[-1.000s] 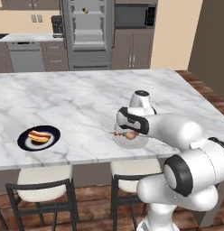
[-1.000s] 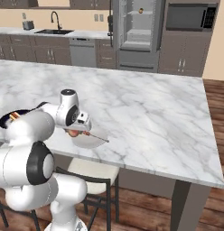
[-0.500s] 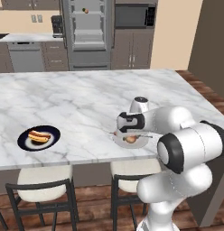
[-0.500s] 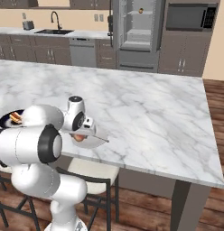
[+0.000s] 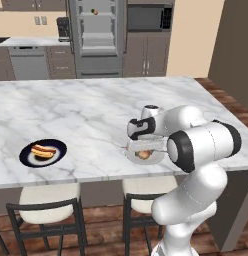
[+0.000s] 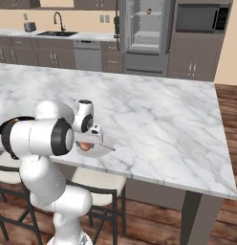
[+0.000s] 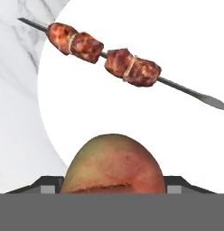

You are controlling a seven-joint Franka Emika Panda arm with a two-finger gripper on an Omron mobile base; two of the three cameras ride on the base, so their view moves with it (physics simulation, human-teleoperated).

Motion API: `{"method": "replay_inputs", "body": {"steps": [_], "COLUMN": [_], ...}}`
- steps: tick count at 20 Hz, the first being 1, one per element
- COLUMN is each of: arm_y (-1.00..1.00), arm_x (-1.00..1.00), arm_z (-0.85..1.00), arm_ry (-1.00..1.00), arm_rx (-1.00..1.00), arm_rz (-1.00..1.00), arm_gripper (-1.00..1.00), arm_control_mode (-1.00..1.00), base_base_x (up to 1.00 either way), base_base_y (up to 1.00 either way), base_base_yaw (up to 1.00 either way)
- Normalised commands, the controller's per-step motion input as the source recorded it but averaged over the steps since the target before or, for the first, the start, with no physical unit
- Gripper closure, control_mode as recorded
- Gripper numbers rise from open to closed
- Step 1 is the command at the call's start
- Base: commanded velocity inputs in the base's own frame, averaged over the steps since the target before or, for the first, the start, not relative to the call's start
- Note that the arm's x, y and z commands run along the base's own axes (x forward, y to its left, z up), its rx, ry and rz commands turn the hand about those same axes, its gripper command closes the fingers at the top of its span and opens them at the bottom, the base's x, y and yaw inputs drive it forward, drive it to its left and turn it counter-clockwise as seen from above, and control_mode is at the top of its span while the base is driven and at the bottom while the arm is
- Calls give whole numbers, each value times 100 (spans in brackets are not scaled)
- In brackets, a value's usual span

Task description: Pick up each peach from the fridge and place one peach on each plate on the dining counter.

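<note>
Reddish-orange peach (image 7: 113, 164), white plate (image 7: 132, 113)

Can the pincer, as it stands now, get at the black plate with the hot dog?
Probably not yet: the pincer is over the white plate with a peach between its tips, and the black plate lies far along the dining counter. Nothing blocks the way.

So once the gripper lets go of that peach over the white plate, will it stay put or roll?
The peach looks round and smooth, so it may roll a little. The white plate seems shallow and flat, offering little to stop it. The skewer lying across the plate might catch it.
</note>
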Motion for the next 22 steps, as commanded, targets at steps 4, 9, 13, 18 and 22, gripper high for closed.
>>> {"method": "replay_inputs", "body": {"steps": [4, 9, 13, 18, 22], "arm_y": [0, 0, 0, 0, -15], "arm_x": [0, 0, 7, 0, -16], "arm_z": [-29, -19, -4, 2, 13], "arm_ry": [9, 3, 0, 0, 3], "arm_rx": [0, 0, 0, 0, 0], "arm_rz": [0, 0, 0, 0, -1], "arm_gripper": [100, 100, 100, -100, -100], "arm_control_mode": [-100, -100, -100, -100, -100], "base_base_x": [0, 0, 0, 0, 0], "base_base_y": [0, 0, 0, 0, 0], "base_base_yaw": [0, 0, 0, 0, 0]}}
